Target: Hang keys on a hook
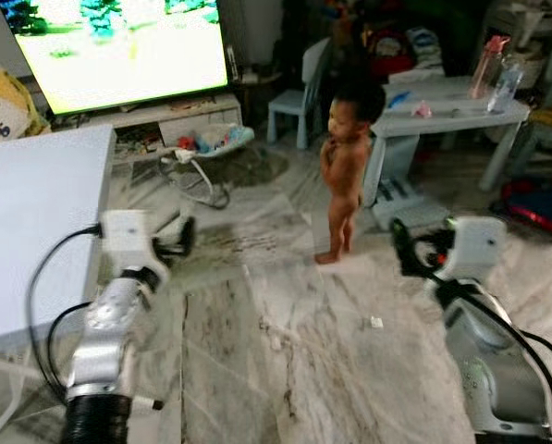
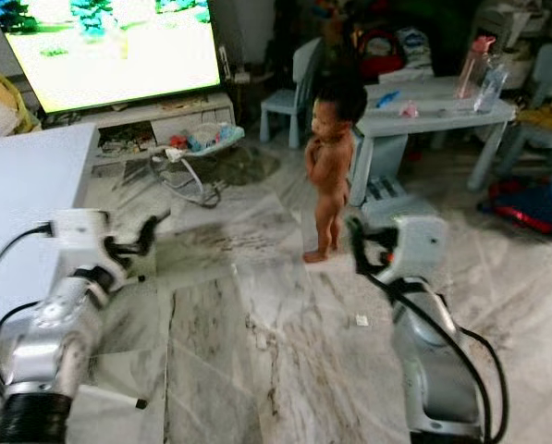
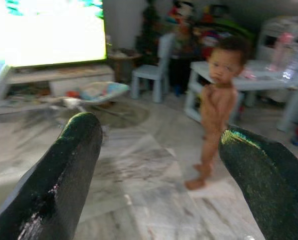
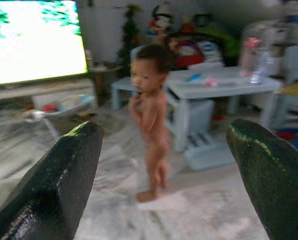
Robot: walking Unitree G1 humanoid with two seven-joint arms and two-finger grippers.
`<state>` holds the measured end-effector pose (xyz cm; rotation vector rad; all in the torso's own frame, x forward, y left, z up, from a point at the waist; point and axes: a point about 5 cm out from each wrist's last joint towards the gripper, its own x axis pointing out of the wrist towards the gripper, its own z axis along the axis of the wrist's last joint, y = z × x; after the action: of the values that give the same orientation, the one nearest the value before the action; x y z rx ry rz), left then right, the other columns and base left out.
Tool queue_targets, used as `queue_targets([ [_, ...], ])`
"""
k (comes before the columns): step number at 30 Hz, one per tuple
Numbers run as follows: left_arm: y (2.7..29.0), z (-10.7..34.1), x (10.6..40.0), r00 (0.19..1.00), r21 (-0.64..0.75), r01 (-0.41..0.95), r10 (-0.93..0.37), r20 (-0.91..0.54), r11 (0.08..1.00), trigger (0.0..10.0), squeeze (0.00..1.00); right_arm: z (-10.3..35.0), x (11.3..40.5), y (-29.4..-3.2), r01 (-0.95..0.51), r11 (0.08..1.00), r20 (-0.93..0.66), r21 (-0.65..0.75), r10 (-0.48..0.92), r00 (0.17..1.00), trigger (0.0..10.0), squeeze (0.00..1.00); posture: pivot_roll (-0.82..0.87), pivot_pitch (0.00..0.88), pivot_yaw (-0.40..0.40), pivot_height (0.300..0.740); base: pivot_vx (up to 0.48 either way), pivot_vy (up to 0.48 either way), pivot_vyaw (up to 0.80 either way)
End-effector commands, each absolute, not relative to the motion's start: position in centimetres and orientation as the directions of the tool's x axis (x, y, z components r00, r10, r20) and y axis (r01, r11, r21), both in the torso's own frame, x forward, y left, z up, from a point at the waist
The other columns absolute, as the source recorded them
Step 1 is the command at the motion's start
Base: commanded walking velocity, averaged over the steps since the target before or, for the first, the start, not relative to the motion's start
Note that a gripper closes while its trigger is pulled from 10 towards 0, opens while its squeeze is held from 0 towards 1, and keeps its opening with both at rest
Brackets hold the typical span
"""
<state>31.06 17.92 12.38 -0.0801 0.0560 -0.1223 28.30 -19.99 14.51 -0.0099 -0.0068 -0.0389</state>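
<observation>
Claws [image 1: 185, 237] [image 1: 400, 248] raised forward, fingers spread, empty

Marble floor [image 1: 285, 351], bright television [image 1: 118, 42]

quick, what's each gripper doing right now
left gripper: open, holding nothing, raised over the floor.
right gripper: open, holding nothing, raised over the floor.

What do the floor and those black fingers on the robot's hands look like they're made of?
The floor looks like polished marble or marble-look tile: pale grey with dark veins and straight seams. The left hand's fingers seem to be glossy black plastic or rubber, catching small highlights. The right hand's fingers look the same.
</observation>
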Motion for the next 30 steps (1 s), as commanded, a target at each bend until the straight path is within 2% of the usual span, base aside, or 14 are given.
queue_targets([
  [1, 18.2, 11.8, 31.0, 0.987, -0.067, 0.127, -0.133, -0.088, 0.990, 10.0, 0.00, 14.6, 28.6, -19.8, 0.041, 0.999, 0.005, -0.011, -0.041, 0.999, 10.0, 0.00, -0.04, 0.000, 0.051, 0.740, 0.000, 0.000, -0.78],
  [10, 18.8, 11.7, 31.6, 0.987, -0.077, 0.121, -0.129, -0.099, 0.990, 10.0, 0.00, 14.4, 29.1, -20.4, 0.058, 0.998, 0.004, -0.021, -0.057, 0.998, 10.0, 0.00, -0.03, 0.000, 0.050, 0.740, 0.000, 0.000, -0.79],
  [12, 18.9, 11.6, 31.6, 0.986, -0.115, 0.110, -0.123, -0.114, 0.987, 10.0, 0.00, 14.5, 29.2, -20.5, 0.060, 0.998, 0.007, -0.022, -0.060, 0.998, 10.0, 0.00, -0.03, 0.000, 0.050, 0.740, 0.000, 0.000, -0.79],
  [21, 19.5, 11.3, 31.6, 0.986, -0.100, 0.101, -0.112, -0.121, 0.990, 10.0, 0.00, 14.3, 29.5, -21.2, 0.074, 0.997, 0.006, -0.032, -0.073, 0.997, 10.0, 0.00, -0.03, 0.000, 0.053, 0.740, 0.000, 0.000, -0.77],
  [30, 20.2, 11.5, 31.9, 0.988, -0.102, 0.090, -0.102, -0.113, 0.991, 10.0, 0.00, 14.2, 29.4, -21.4, 0.075, 0.996, 0.014, -0.038, -0.074, 0.997, 10.0, 0.00, -0.03, 0.000, 0.056, 0.740, 0.000, 0.000, -0.05],
])
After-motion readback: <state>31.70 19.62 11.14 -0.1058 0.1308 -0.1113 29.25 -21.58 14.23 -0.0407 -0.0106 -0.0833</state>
